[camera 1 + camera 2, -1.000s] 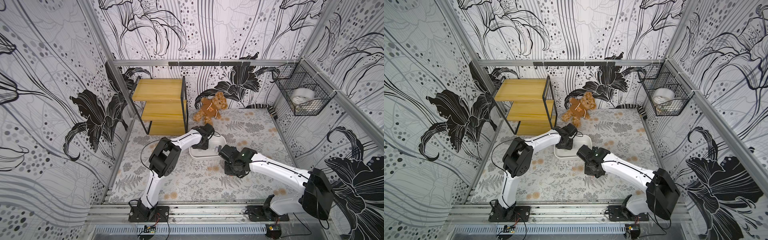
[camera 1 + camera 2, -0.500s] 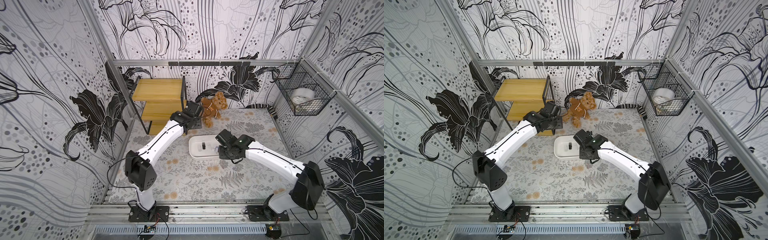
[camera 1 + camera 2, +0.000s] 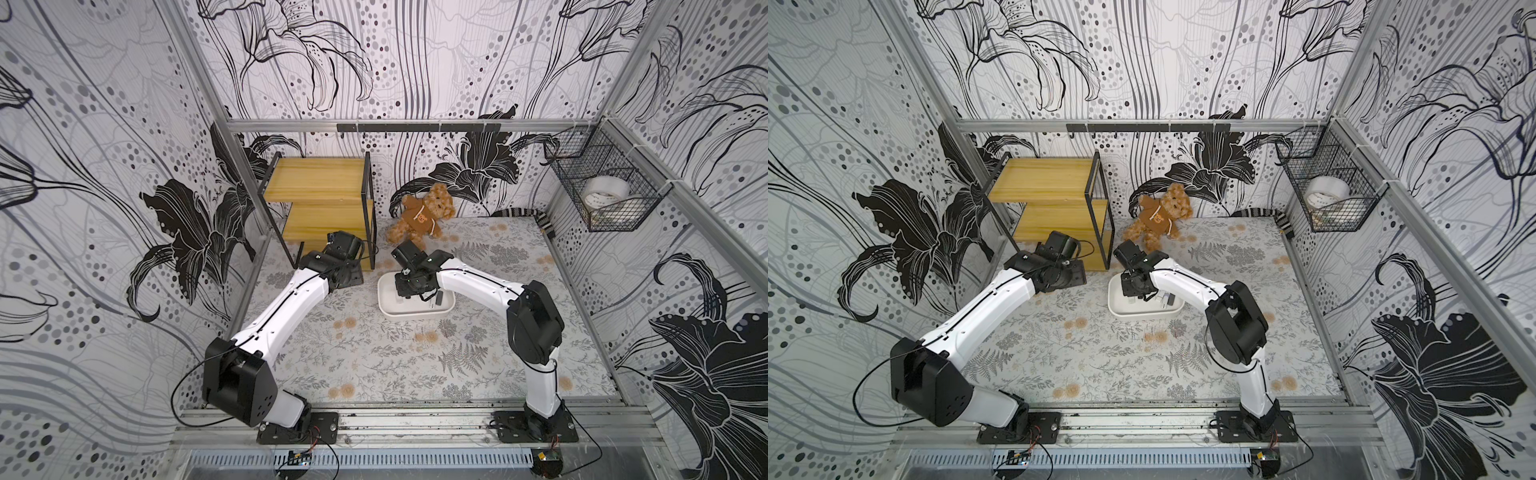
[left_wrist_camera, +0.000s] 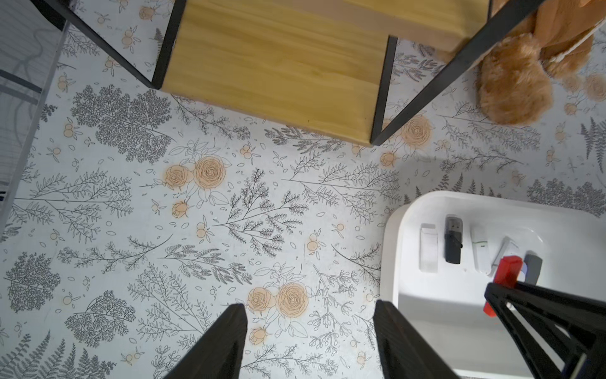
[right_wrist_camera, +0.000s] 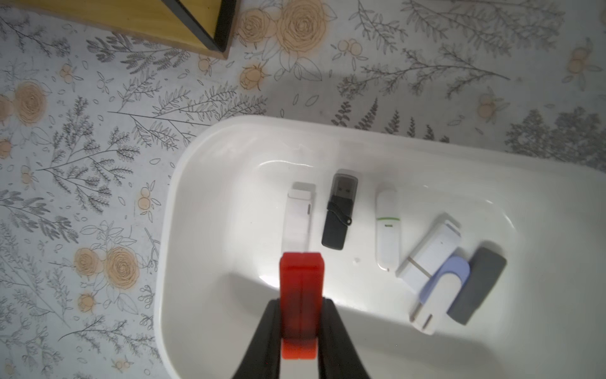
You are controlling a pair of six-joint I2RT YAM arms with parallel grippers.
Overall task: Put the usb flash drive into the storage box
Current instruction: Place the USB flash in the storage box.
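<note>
Starting with the largest thing, the flower-printed tabletop (image 3: 374,365) is shown in both top views, and no loose drive can be made out on it. A three-tier shelf of yellow wood in a black metal frame (image 3: 320,187) and a brown plush teddy bear in a hoodie (image 3: 424,212) are set along the far side; neither is involved.

The shallow white plastic storage box with rounded corners (image 5: 183,229) is placed on the table near the shelf's front corner. The left gripper (image 4: 310,308) is held over bare table just beside the box, with its jaws apart and nothing between them. The right gripper (image 5: 301,303) is poised over the inside of the box, its jaws clamped on the translucent red plastic usb flash drive (image 5: 301,275).

The red drive is thus carried within the rim but is not yet let go. Its lower end is still clear of the floor of the box. Six other sticks are laid on that floor, among them a black capped one (image 5: 337,216) and a white one with a green band (image 5: 387,226).

The pick-up and the carry are judged complete. A short lowering, the release and the withdrawal are what is left.
</note>
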